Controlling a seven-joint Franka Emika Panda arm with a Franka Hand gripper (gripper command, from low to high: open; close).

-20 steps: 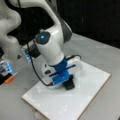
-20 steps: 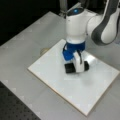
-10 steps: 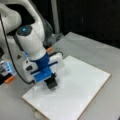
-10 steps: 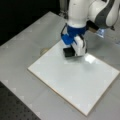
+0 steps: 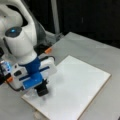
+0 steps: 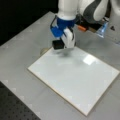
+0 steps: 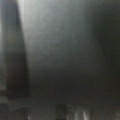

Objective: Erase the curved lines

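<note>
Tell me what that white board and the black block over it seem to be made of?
The white board looks like a glossy coated panel, since it reflects light, over a tan, wood-like core showing along its edge. The black block at the end effector looks matte, maybe foam or felt; hard to tell.

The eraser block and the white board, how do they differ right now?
The eraser block is black; the white board is white. The block is small, the board far larger. The block sits at the gripper by the board's corner on a front view's left, while the board lies flat on the grey table. Both look rectangular. No curve lines can be made out on the board.
</note>
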